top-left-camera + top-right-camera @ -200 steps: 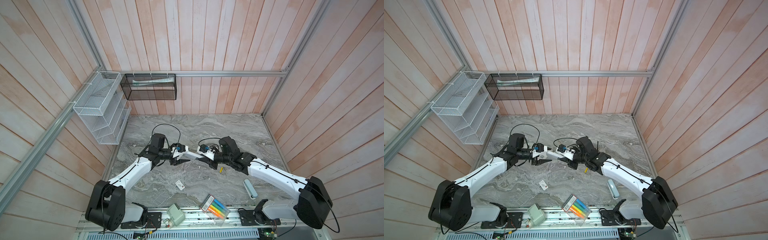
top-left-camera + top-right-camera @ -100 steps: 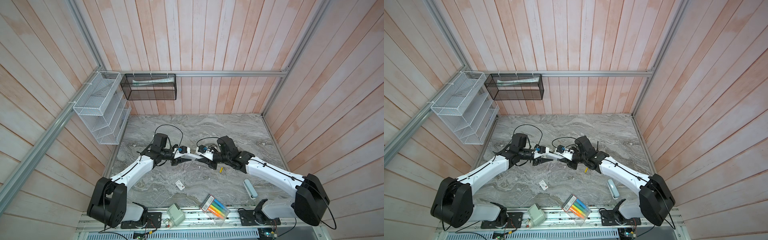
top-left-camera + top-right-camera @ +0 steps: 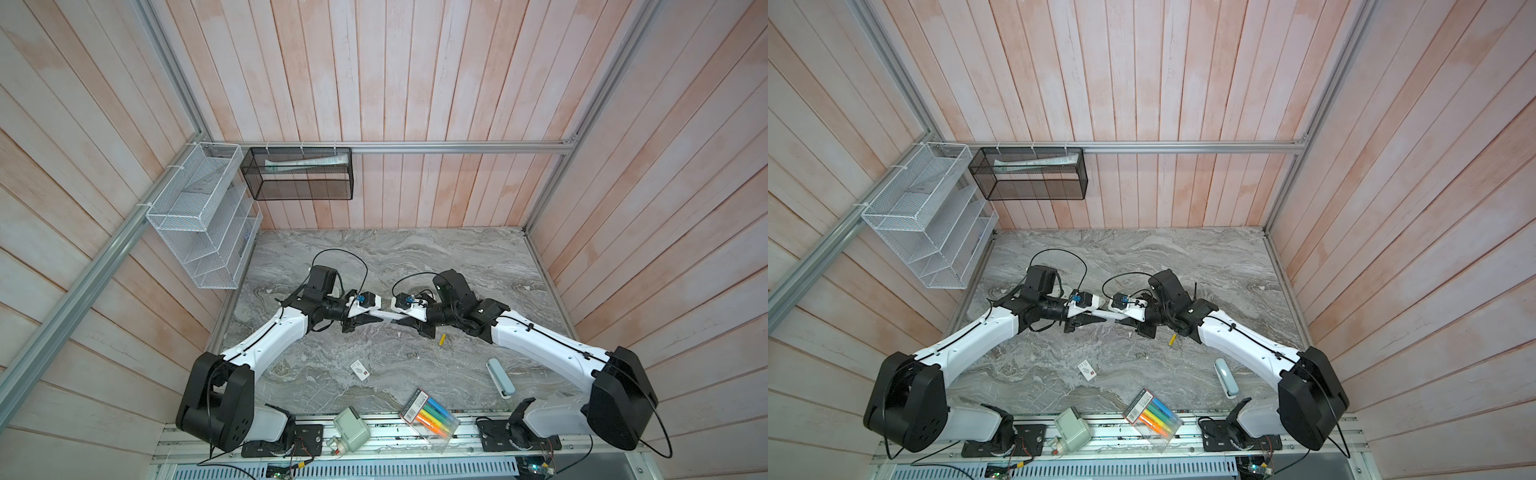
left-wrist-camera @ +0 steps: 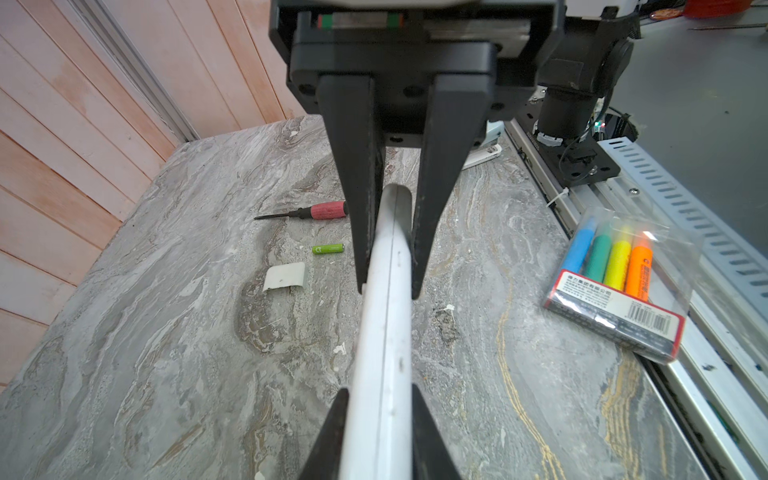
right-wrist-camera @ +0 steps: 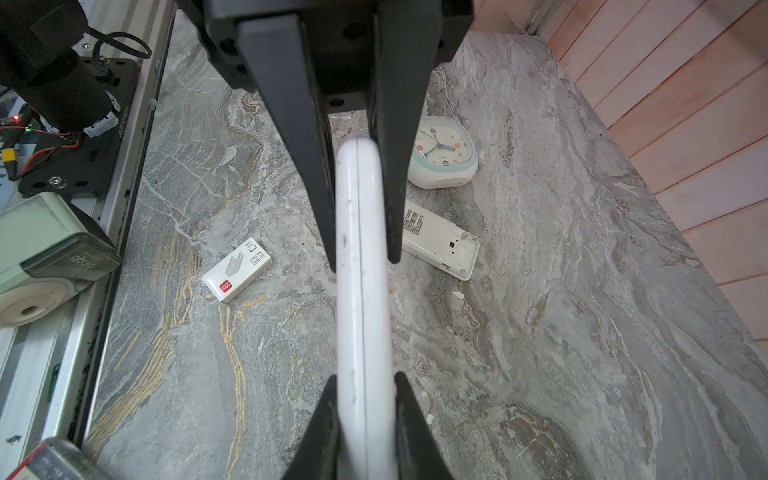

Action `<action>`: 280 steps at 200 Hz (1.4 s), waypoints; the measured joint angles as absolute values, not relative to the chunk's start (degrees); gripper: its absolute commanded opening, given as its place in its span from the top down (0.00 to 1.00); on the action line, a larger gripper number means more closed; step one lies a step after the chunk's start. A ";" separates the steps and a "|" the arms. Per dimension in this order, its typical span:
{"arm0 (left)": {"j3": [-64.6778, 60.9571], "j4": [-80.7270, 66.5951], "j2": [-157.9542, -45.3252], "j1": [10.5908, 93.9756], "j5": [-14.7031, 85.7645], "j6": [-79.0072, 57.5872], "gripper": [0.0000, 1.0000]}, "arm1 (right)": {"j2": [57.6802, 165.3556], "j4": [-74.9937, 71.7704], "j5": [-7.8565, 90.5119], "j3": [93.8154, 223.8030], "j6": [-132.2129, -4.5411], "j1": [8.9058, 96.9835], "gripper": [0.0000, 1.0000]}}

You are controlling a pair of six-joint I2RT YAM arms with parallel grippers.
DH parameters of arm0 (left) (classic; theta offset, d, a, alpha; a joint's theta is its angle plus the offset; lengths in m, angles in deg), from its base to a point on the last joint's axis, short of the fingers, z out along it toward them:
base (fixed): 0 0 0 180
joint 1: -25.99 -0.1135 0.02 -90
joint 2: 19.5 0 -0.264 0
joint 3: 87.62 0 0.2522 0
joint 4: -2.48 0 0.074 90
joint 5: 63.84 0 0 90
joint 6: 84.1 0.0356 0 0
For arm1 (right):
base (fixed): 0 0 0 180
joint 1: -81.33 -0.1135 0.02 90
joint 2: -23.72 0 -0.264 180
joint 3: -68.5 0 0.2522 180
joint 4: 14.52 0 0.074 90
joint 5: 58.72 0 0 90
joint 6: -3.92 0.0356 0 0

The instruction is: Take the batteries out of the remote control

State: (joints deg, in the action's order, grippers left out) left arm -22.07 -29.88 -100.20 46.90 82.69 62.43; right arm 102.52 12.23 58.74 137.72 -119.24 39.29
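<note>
In both top views you see the remote control (image 3: 384, 316) held off the table (image 3: 415, 266) as a bridge, the left gripper (image 3: 369, 321) clamped on one end and the right gripper (image 3: 406, 322) on the other. One battery (image 3: 442, 339) lies on the table below the right gripper's wrist, so I judge the unloading at least partly done. In the left wrist view the left gripper's jaws press both flanks of the remote control, the right gripper (image 4: 390, 293) pinches its far end, and on the table beneath that far hand, off to one side, lie the battery (image 4: 328, 248), a white cover (image 4: 286, 277) and a screwdriver (image 4: 324, 210). In the right wrist view you get the same double grip from the other end, and past the left gripper (image 5: 363, 266) a second remote (image 5: 440, 245) lies on the table, its battery bay open and looking empty. You see the held remote control only edge-on, so you cannot tell whether its bay is open or any cells remain inside; no other battery shows anywhere.
</note>
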 measured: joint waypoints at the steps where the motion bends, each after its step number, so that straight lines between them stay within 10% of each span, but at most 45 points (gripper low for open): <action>1: -22.05 -29.98 -100.25 46.90 82.71 62.52 0.88 | 102.57 12.36 58.74 137.76 -119.33 39.29 1.00; 36: -21.46 -31.23 -100.84 46.94 82.67 63.22 0.96 | 103.20 13.33 58.80 138.48 -120.23 39.40 0.94; 123: -21.42 -29.35 -100.84 47.64 81.38 58.28 0.99 | 102.33 8.10 55.90 138.42 -114.65 40.84 0.38; 280: -30.00 -7.34 -93.49 45.09 81.42 14.83 0.98 | 95.37 -0.84 72.53 129.22 -102.50 56.95 0.39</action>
State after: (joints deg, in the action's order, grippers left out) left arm -30.00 -7.34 -93.49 45.09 81.42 14.83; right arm 95.37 -0.84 72.53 129.22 -102.50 56.95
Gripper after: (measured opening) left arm 0.205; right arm 0.603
